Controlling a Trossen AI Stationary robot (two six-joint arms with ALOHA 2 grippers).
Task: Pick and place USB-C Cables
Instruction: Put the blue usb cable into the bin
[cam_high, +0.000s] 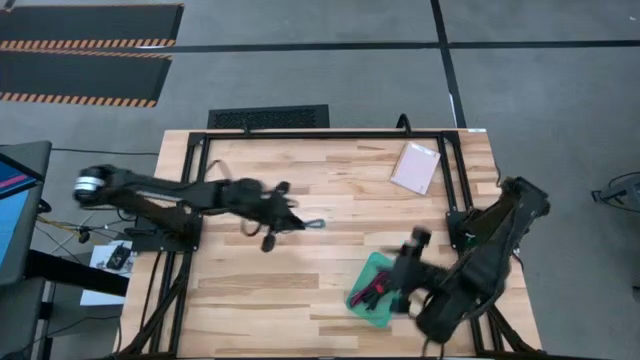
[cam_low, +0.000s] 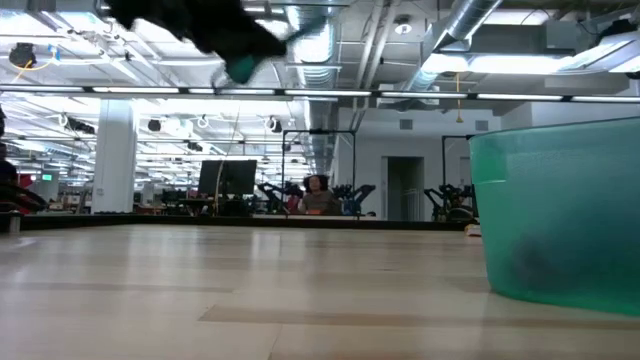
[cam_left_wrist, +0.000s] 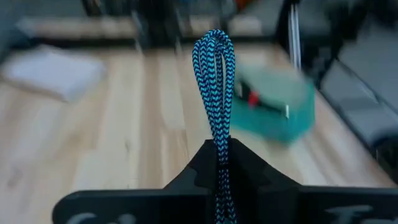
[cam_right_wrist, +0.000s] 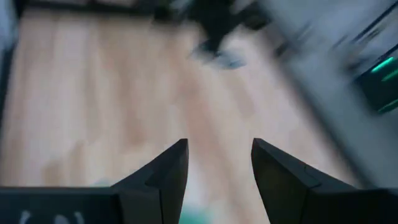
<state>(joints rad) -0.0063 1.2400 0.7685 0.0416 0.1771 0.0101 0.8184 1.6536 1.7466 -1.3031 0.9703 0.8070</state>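
My left gripper (cam_high: 298, 222) hangs above the table's middle, shut on the teal-blue cable (cam_left_wrist: 215, 87), whose looped end (cam_high: 316, 224) sticks out past the fingers toward the right. The translucent green tray (cam_high: 378, 290) lies near the right front of the table with the black cable with a red band (cam_high: 375, 291) inside it, and it shows in the left wrist view (cam_left_wrist: 273, 106) too. My right gripper (cam_right_wrist: 219, 163) is open above the tray's right side (cam_high: 408, 297). The maroon-pink cable shows in the tray, beside the black cable. My left gripper pinches the teal-blue cable bundle between its two shut fingers (cam_left_wrist: 205, 165), near one end of the bundle. The looped end (cam_left_wrist: 214, 46) juts out beyond the fingertips. The cable is lifted clear of the table, as the low view shows (cam_low: 243, 68).
A pale pink flat packet (cam_high: 416, 166) lies at the far right of the table. The tray wall (cam_low: 560, 215) fills the right of the low view. Bare wood (cam_high: 300, 290) stretches between the left gripper and the tray. Black frame rails (cam_high: 330, 132) border the table.
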